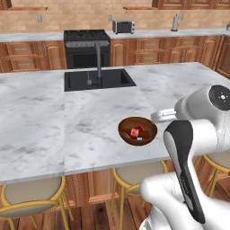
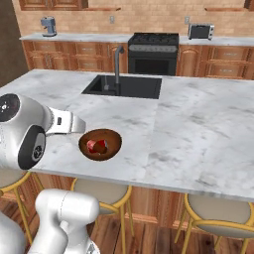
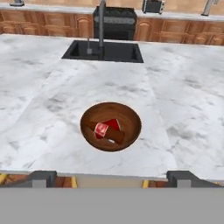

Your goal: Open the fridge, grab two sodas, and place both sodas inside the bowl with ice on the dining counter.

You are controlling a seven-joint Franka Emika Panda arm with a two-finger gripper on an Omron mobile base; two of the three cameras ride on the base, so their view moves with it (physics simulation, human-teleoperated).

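The reddish-brown wooden bowl [image 3: 111, 126] rests on the dining counter [image 3: 43, 109] close to its near edge. Both sodas lie inside it: a dark-brown bottle with a red label [image 3: 104, 131] and, beside it, a red one [image 3: 115, 124]. A small pale bit that may be ice [image 1: 139, 139] shows in the bowl. My gripper [image 3: 112, 178] hovers back from the bowl over the counter's near edge, open, its fingertips [image 3: 43, 178] far apart with nothing between them. The same bowl [image 1: 137, 130] [image 2: 100, 144] sits just ahead of my hand [image 1: 162, 115] [image 2: 67, 123]. The fridge is out of view.
A black sink [image 1: 98, 79] with a tall tap [image 1: 98, 58] is set into the island behind the bowl. Yellow-legged stools [image 1: 31, 194] stand under the near edge. Along the back wall are a black oven range [image 1: 86, 47] and a toaster [image 1: 123, 26].
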